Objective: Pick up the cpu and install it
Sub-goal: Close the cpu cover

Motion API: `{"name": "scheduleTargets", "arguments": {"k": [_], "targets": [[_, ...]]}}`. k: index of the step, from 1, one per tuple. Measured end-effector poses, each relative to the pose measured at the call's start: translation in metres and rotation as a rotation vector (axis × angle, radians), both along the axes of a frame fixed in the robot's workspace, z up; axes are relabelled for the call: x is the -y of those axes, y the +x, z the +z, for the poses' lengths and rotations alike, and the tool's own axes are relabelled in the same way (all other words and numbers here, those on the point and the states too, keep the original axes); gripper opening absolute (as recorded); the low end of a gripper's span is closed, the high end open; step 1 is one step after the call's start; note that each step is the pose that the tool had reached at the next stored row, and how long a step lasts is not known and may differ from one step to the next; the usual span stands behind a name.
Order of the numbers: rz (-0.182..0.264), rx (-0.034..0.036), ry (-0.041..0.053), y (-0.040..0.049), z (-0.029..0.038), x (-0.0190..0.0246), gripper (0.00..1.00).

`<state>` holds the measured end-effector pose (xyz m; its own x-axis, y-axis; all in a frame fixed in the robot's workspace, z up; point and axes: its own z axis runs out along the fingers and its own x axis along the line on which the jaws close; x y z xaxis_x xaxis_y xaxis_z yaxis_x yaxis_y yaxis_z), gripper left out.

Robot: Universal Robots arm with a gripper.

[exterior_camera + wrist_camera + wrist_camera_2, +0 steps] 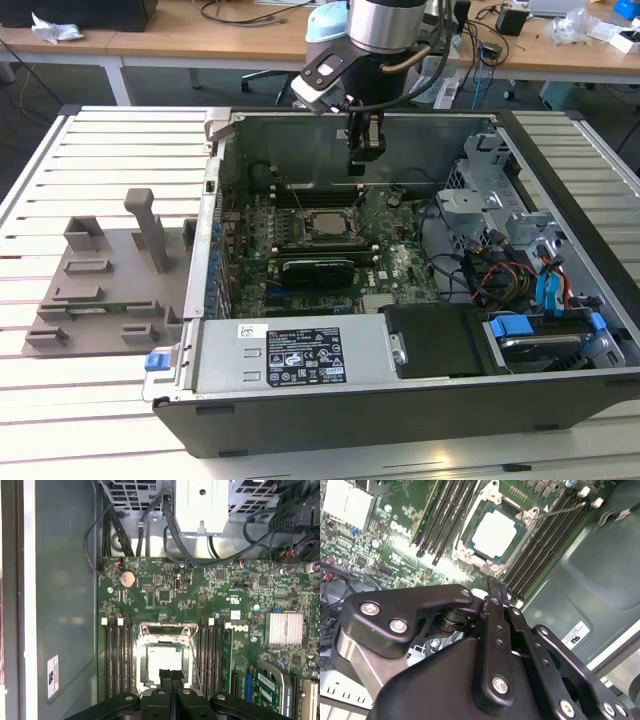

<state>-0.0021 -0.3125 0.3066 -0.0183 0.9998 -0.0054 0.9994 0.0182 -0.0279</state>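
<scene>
The cpu (322, 225) lies flat in the socket on the green motherboard (395, 265) inside the open computer case. Its pale silvery top shows in the second wrist view (494, 533) and in the first wrist view (162, 662), ringed by the metal socket frame (165, 629). My gripper (360, 165) hangs above the board, a little behind the socket in the exterior view. Its black fingers (166, 676) are pressed together with nothing between them. In the second wrist view the gripper (491, 591) points at the socket's edge.
Memory slots (116, 655) flank the socket on both sides. A grey plastic tray (100, 280) with raised blocks sits at the exterior view's left. The power supply (300, 355) fills the case's near side. Drive bays and cables (520, 270) crowd the exterior view's right.
</scene>
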Motion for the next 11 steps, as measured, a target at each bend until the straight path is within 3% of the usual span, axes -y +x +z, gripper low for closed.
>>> {"name": "scheduleTargets", "arguments": {"k": [11], "targets": [[0.000, -0.0001, 0.0001, 0.0253, -0.0008, 0.0000, 0.11]]}}
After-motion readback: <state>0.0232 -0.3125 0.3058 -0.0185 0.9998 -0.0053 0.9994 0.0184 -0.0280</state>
